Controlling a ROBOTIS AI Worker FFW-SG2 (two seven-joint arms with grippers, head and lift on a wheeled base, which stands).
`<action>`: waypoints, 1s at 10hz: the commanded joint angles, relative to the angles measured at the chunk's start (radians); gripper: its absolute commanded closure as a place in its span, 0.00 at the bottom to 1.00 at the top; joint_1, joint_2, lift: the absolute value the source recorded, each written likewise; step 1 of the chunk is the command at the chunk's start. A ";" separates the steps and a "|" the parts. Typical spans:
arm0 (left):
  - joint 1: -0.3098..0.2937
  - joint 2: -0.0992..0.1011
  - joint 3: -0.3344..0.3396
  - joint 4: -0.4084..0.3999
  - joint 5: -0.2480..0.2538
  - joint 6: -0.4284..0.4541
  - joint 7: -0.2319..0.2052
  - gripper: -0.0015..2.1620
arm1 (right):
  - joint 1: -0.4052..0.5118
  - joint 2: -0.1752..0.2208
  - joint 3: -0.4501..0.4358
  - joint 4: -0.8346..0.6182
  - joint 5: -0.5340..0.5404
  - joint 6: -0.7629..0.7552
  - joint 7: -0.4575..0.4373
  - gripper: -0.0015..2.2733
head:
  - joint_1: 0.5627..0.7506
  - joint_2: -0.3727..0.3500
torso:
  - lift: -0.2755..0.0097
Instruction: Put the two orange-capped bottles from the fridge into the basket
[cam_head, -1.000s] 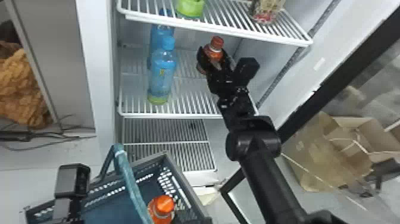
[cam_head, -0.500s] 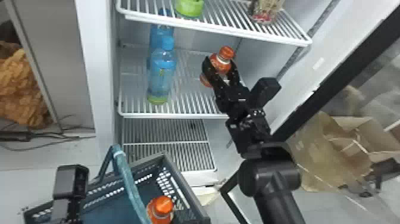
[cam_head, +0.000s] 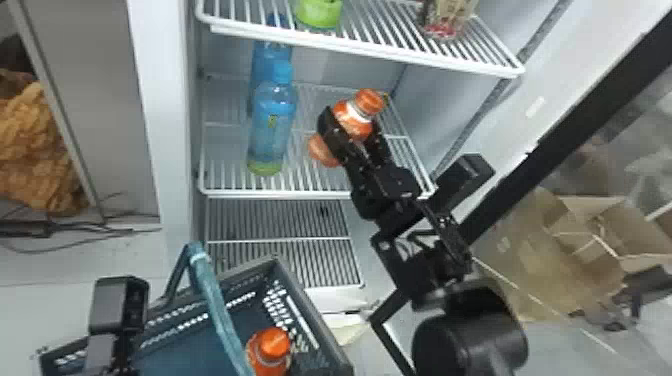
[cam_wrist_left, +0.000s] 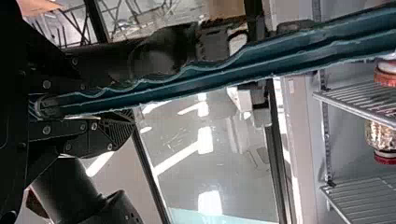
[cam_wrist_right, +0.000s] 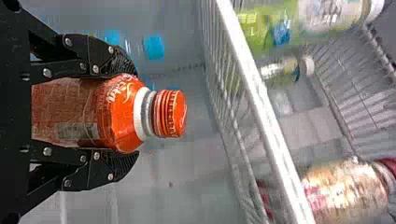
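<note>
- Bottle, orange-capped (cam_head: 354, 120), one: in the fridge, at middle-shelf level, within the grasp of the right gripper (cam_wrist_right: 135, 113); two black fingers close on opposite sides of its body, cap and neck clear beyond the tips.
- Long axis of same: slanted in the head view, cap up and toward the robot's right, base down and toward its left.
- Basket (cam_head: 314, 310): below the held bottle, toward the robot and to its left. Coming carry, as judged: out past the front edge of the middle shelf (cam_head: 275, 194), then down and leftward, with the bottle brought nearer upright; the right arm is the one to do it.
- Bottle, second orange-capped (cam_head: 270, 350): already inside the basket, cap upward, beside the right-hand wall; space to its left seems the better berth.
- Left gripper (cam_wrist_left: 95, 105): pinching the basket handle (cam_wrist_left: 201, 81), which spans the opening and may obstruct a straight drop.
- Hidden: part of the held bottle's body, behind a finger in the head view; whether its base touches the shelf cannot be told.
- Cut off: the basket's near side and the second bottle's lower part, at the head view's bottom edge.
</note>
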 joint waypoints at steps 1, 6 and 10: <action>0.000 -0.001 0.002 0.000 0.000 0.000 0.000 0.54 | 0.092 0.003 0.013 -0.161 -0.052 0.109 0.010 0.33 | 0.70 0.03 | 0.14; 0.005 -0.003 0.006 0.000 -0.002 0.000 -0.001 0.54 | 0.288 0.006 -0.076 -0.529 -0.088 0.644 0.093 0.33 | 0.70 0.04 | 0.14; 0.005 -0.003 0.006 0.000 -0.004 0.000 -0.001 0.54 | 0.291 0.011 -0.120 -0.654 -0.082 1.061 0.128 0.33 | 0.70 0.04 | 0.14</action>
